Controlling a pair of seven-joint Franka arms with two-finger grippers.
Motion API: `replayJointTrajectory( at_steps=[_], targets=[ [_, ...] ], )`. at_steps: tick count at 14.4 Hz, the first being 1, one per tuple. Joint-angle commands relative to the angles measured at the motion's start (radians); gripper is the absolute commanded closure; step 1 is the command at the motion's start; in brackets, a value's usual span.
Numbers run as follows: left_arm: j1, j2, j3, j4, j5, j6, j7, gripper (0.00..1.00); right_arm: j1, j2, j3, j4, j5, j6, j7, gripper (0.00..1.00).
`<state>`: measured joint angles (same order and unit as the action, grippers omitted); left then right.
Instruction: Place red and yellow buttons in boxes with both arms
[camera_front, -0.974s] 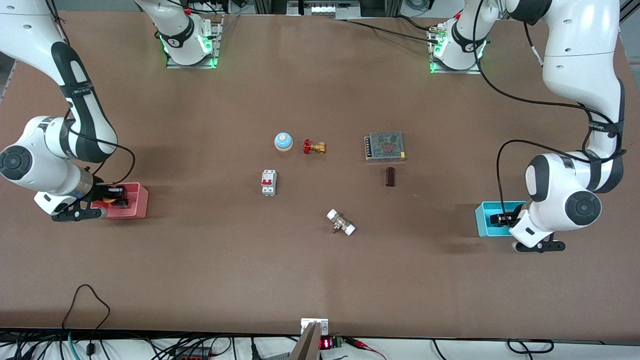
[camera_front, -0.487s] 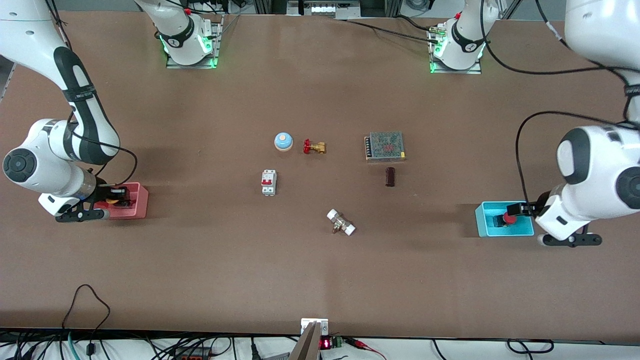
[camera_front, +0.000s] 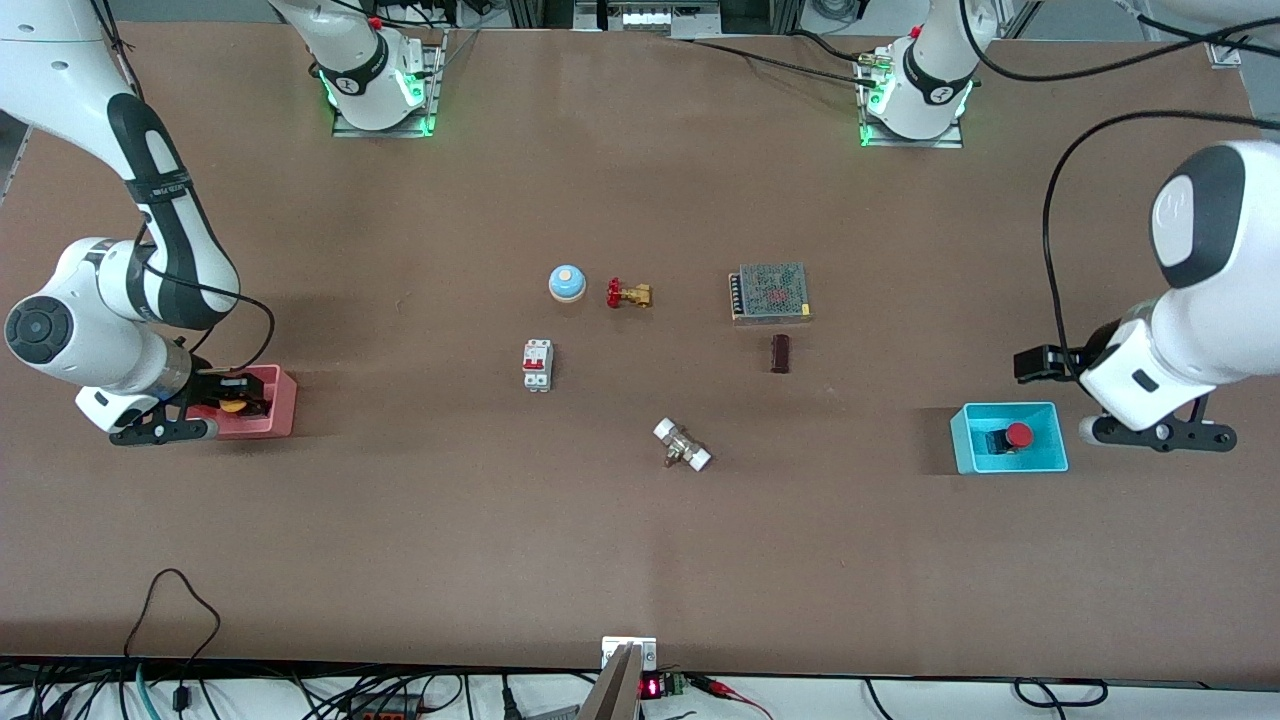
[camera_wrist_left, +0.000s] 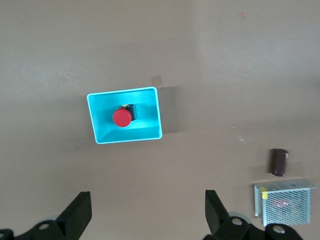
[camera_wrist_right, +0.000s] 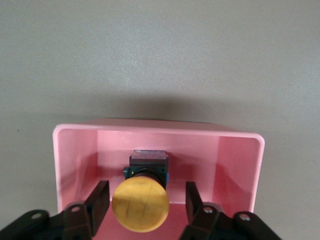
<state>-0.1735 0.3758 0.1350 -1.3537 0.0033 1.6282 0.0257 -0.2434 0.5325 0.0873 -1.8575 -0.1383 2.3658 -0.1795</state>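
The red button (camera_front: 1018, 434) stands in the cyan box (camera_front: 965, 440) at the left arm's end of the table. In the left wrist view the button (camera_wrist_left: 122, 117) and box (camera_wrist_left: 125, 139) lie well below. My left gripper (camera_front: 1030, 364) is open and empty, raised over the table beside the cyan box; its own view shows it (camera_wrist_left: 147, 215) spread wide. The yellow button (camera_front: 232, 405) sits in the pink box (camera_front: 282, 405) at the right arm's end. My right gripper (camera_front: 235, 392) is low in that box (camera_wrist_right: 160, 125), open (camera_wrist_right: 145, 202), with fingers (camera_wrist_right: 97, 202) on either side of the yellow cap (camera_wrist_right: 140, 210), not touching it.
Mid-table stand a blue bell (camera_front: 566, 283), a brass valve with a red handle (camera_front: 628, 294), a white circuit breaker (camera_front: 538, 364), a mesh power supply (camera_front: 770, 292), a dark cylinder (camera_front: 780, 353) and a white-ended fitting (camera_front: 682, 444).
My left gripper has risen out of the cyan box and away, leaving the red button in it. My right gripper stays low in the pink box round the yellow button.
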Motion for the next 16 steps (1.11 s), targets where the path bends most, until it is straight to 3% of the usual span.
replayJointTrajectory(
  at_steps=[1,3,4,5,6,8,9,11,13,16],
  targets=[
    [0.003,-0.069,-0.005,0.022,-0.008,-0.024,0.014,0.00,-0.004,-0.020,0.005,0.004,-0.009,-0.002,0.000,0.00],
    [0.008,-0.087,-0.006,0.056,-0.008,-0.045,0.007,0.00,0.001,-0.080,0.005,0.003,0.000,-0.070,-0.001,0.00],
    [0.058,-0.118,-0.085,0.038,-0.008,-0.042,0.008,0.00,0.006,-0.116,0.006,0.006,0.008,-0.129,-0.001,0.00],
    [0.183,-0.155,-0.220,-0.014,0.004,-0.042,0.005,0.00,0.012,-0.147,0.006,0.012,0.019,-0.173,0.000,0.00],
    [0.253,-0.238,-0.300,-0.119,0.006,-0.035,0.013,0.00,0.033,-0.187,0.006,0.020,0.032,-0.228,0.003,0.00],
    [0.256,-0.401,-0.299,-0.339,-0.002,0.060,0.004,0.00,0.088,-0.264,0.006,0.053,0.054,-0.325,0.012,0.00],
    [0.256,-0.431,-0.282,-0.382,-0.002,0.114,0.017,0.00,0.108,-0.297,0.006,0.091,0.057,-0.395,0.028,0.00],
    [0.215,-0.433,-0.227,-0.380,-0.002,0.114,0.017,0.00,0.151,-0.338,0.006,0.191,0.055,-0.573,0.041,0.00],
    [0.201,-0.440,-0.222,-0.374,0.006,0.090,0.013,0.00,0.180,-0.388,0.006,0.241,0.054,-0.686,0.112,0.00],
    [0.146,-0.437,-0.167,-0.345,0.007,0.018,0.013,0.00,0.219,-0.440,0.008,0.253,0.055,-0.726,0.199,0.00]
  ],
)
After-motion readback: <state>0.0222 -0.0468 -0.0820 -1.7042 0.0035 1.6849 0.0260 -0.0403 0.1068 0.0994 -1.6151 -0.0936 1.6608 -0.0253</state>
